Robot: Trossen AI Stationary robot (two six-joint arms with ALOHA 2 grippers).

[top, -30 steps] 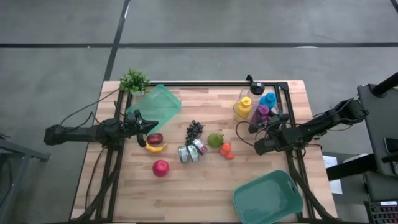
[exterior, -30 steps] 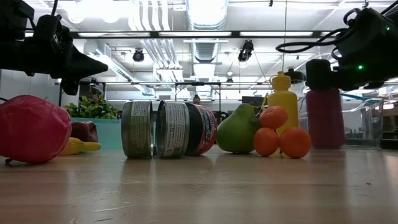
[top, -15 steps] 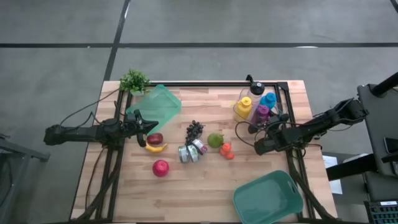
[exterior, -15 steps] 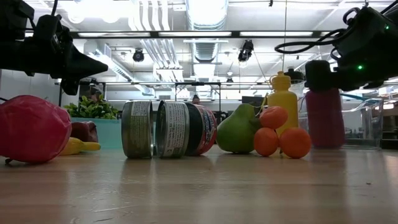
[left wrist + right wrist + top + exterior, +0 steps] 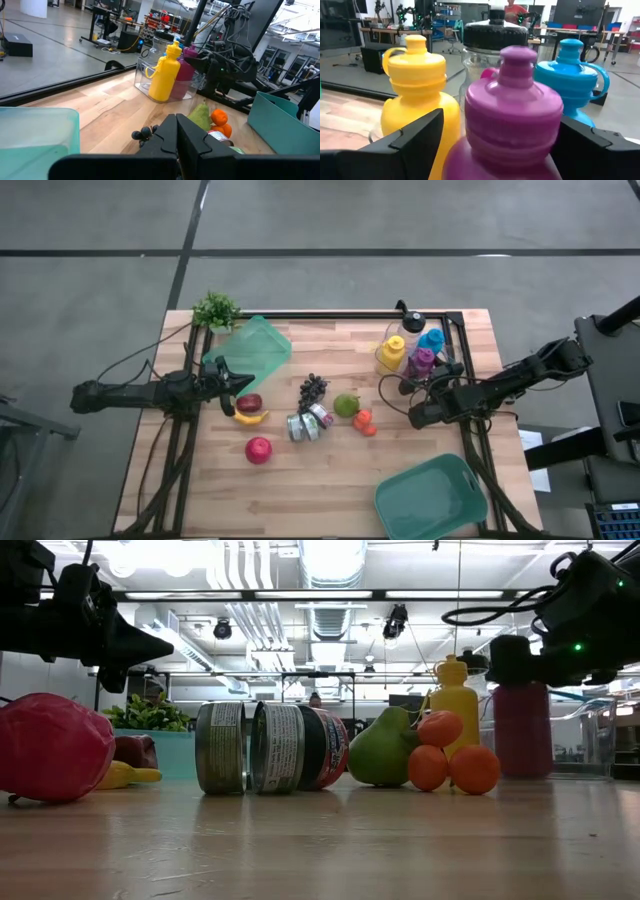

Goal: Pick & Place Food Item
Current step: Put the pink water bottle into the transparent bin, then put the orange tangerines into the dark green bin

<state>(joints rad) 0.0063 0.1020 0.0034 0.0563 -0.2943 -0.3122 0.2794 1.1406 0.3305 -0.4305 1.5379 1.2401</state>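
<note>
1. Right hand (image 5: 408,388) straddles the purple bottle (image 5: 512,125), fingers spread either side, untouching.
2. Left hand (image 5: 232,385) (shut, empty) hovers unmoved above the banana (image 5: 250,418).

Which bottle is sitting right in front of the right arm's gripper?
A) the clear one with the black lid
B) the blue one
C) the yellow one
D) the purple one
D: in the right wrist view the purple bottle fills the gap between the right gripper's two fingers, with the yellow bottle and blue bottle behind it.

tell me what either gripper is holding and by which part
Nothing is held. The left gripper is shut and empty; the right gripper stands open around the purple bottle.
</note>
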